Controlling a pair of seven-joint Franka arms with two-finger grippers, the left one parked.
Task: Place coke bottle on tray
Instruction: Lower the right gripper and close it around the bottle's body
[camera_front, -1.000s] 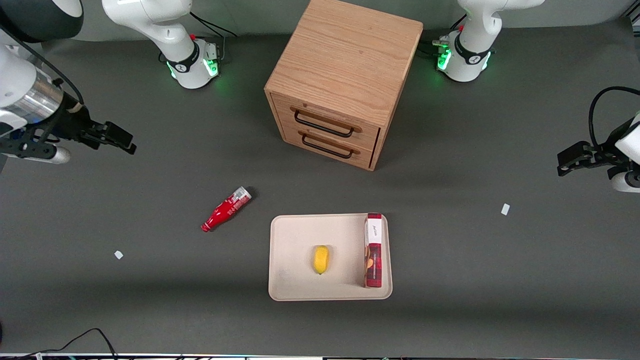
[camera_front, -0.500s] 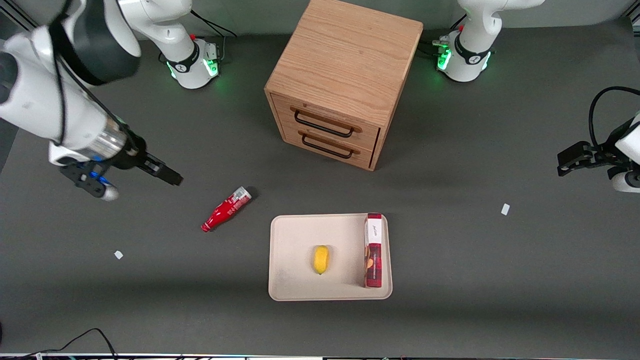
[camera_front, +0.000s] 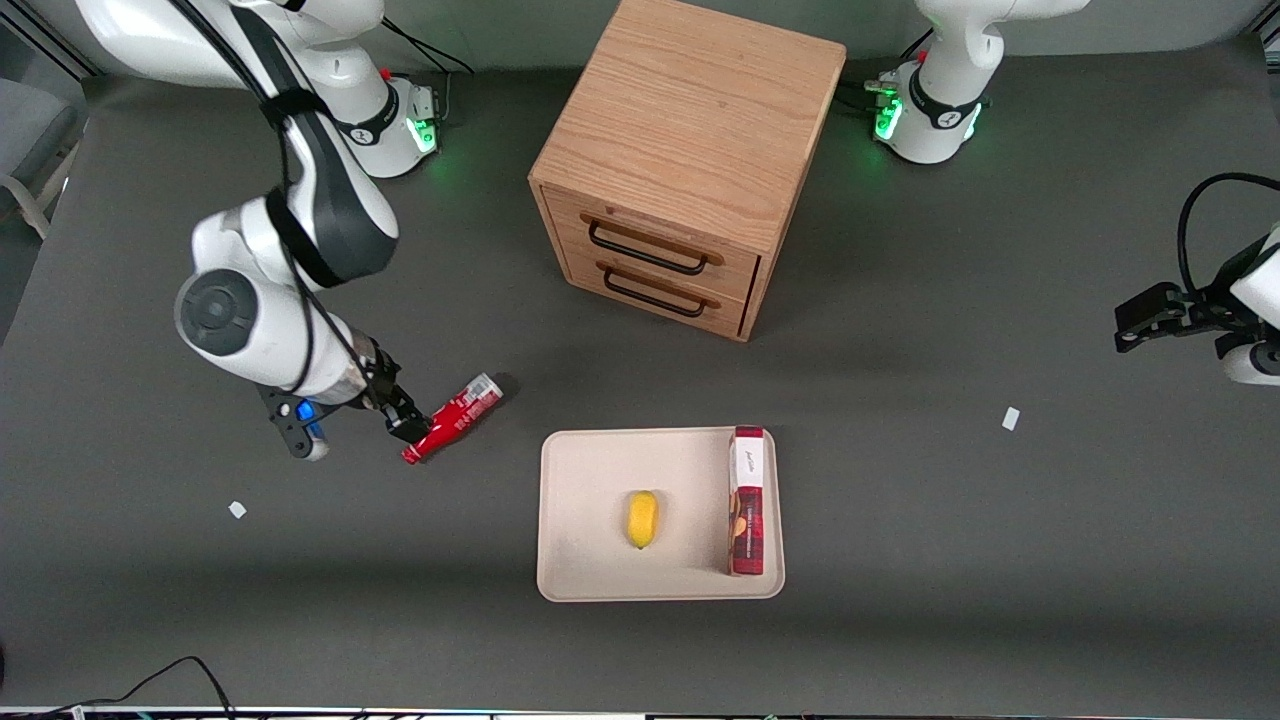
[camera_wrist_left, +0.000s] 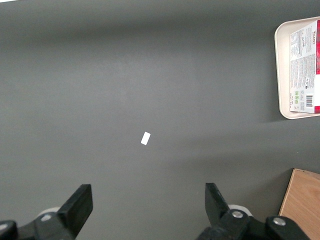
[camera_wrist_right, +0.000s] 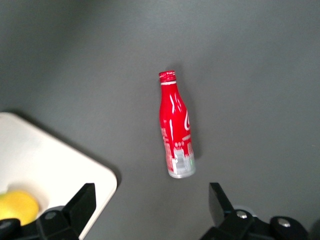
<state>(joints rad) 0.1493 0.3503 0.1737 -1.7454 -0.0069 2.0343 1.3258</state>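
Note:
The coke bottle (camera_front: 455, 417) lies on its side on the dark table, cap end nearer the front camera, silvery base pointing toward the cabinet. It lies beside the beige tray (camera_front: 590, 500), toward the working arm's end. My right gripper (camera_front: 408, 427) hovers over the bottle's cap end, open and empty. In the right wrist view the bottle (camera_wrist_right: 176, 127) lies on the table below the open gripper (camera_wrist_right: 150, 205), its two fingers (camera_wrist_right: 80, 202) wide apart. A corner of the tray (camera_wrist_right: 50, 160) shows there too.
A yellow lemon (camera_front: 642, 518) and a red-and-white box (camera_front: 747, 500) lie on the tray. The wooden two-drawer cabinet (camera_front: 690, 160) stands farther from the front camera. Two small white scraps (camera_front: 237, 510) (camera_front: 1011, 419) lie on the table.
My right arm has swung in from the table's edge and come down toward the bottle, with the gripper now over its cap end. The bottle and tray have not moved.

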